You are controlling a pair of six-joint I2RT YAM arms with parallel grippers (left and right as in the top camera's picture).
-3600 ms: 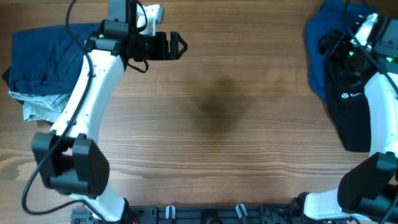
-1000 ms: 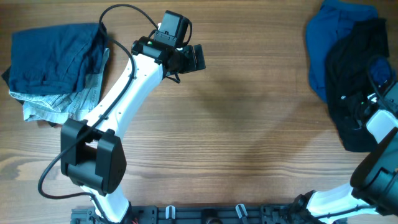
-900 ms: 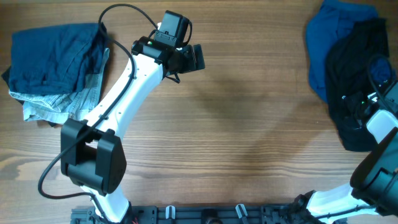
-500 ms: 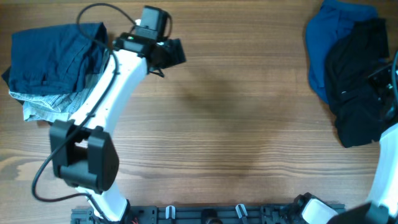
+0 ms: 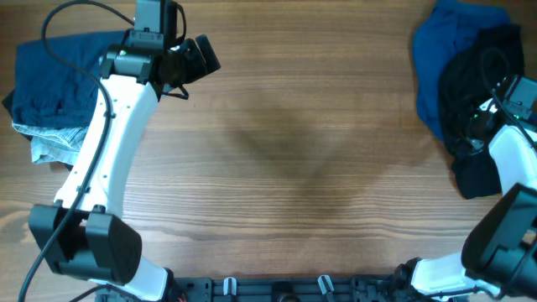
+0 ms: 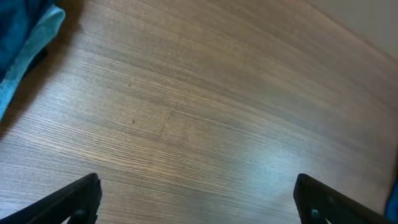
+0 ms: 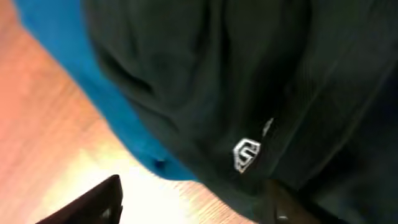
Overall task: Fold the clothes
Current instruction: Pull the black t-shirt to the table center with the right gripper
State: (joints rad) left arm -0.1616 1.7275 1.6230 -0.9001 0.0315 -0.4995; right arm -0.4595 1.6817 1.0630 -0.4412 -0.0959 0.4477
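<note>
A long black garment (image 5: 478,75) with a small white logo (image 7: 247,154) lies at the far right, partly on a bright-blue garment (image 5: 432,59). My right gripper (image 7: 189,208) is open at the black garment's edge. Its left finger (image 7: 93,205) is over bare wood, and its right finger (image 7: 283,205) is against the black cloth. In the overhead view its fingers are lost against the black. A navy garment (image 5: 63,75) lies on a pale-denim one (image 5: 59,138) at the far left. My left gripper (image 5: 200,59) is open and empty above bare wood (image 6: 199,124).
The wooden table (image 5: 294,168) stretches between the two heaps. An edge of blue cloth (image 6: 25,31) shows at the left wrist view's top left corner. The right arm (image 5: 512,143) runs along the table's right edge.
My left arm has swung left and back, toward the navy heap. My right arm has come back over the black garment from the right edge. The heaps lie much as before.
</note>
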